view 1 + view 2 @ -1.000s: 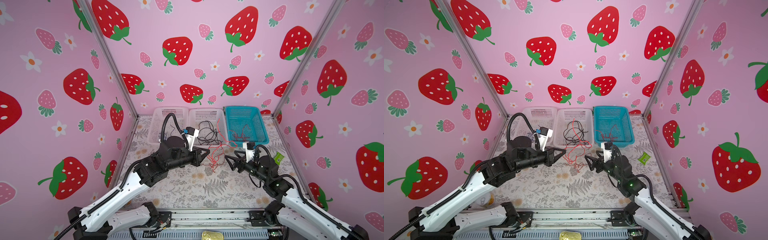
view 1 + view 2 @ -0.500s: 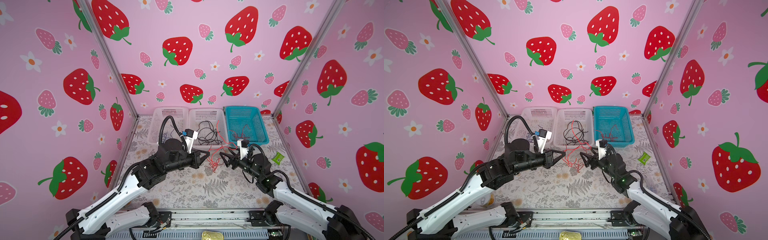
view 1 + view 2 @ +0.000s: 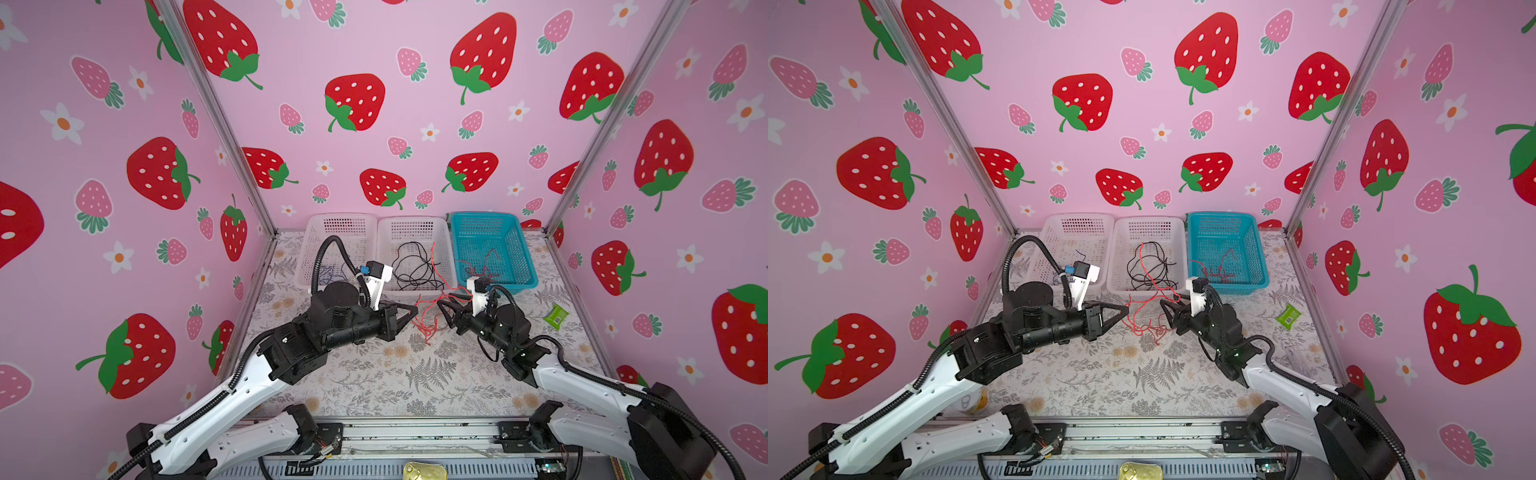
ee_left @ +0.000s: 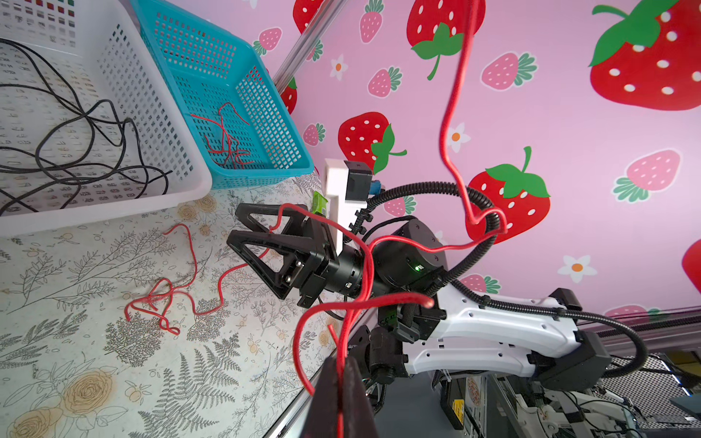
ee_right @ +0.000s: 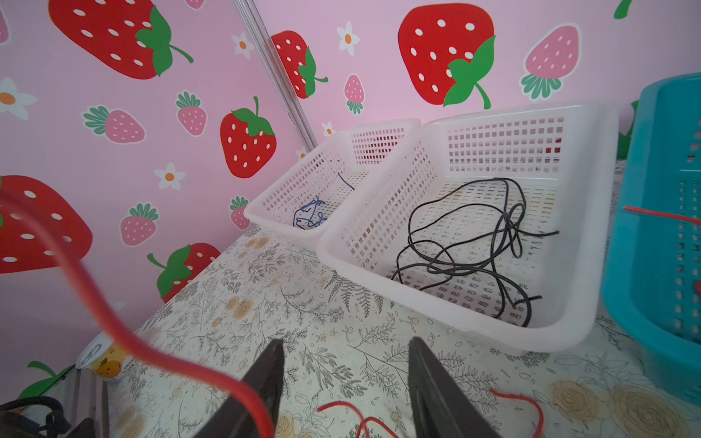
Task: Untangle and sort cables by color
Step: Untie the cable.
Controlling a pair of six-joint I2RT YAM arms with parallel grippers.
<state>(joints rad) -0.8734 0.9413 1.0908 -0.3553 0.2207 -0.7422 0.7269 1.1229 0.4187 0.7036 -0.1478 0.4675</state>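
So here's the setup: the left gripper [image 3: 412,310] is clamped all the way down on a bunch of red cables [image 4: 449,125]. The strands loop up and away from its tips, and the rest trails into a loose red tangle [image 3: 424,328] on the floral worktop [image 3: 374,374], just in front of the middle basket.

The right gripper [image 4: 232,223] faces it from just across that tangle. Its jaws are partly apart, and the right wrist view shows the floral worktop and a bit of red cable through the gap. A red strand runs right by its fingers, but I honestly can't tell if it's touching them.

Three baskets sit in a row along the worktop's far edge:
- The left white basket [image 5: 280,197] has a small dark blue cable [image 5: 309,218] in it.
- The middle white basket [image 5: 379,212] holds a heap of black cables [image 5: 459,267].
- The teal basket [image 3: 521,266], nearest the far right corner, has a few red cables [image 4: 227,148].

In both top views one red strand also crosses over the middle basket. I can't tell whether it's lying in there or hanging above it.

There's also a little green packet [image 3: 556,314] near the right edge.
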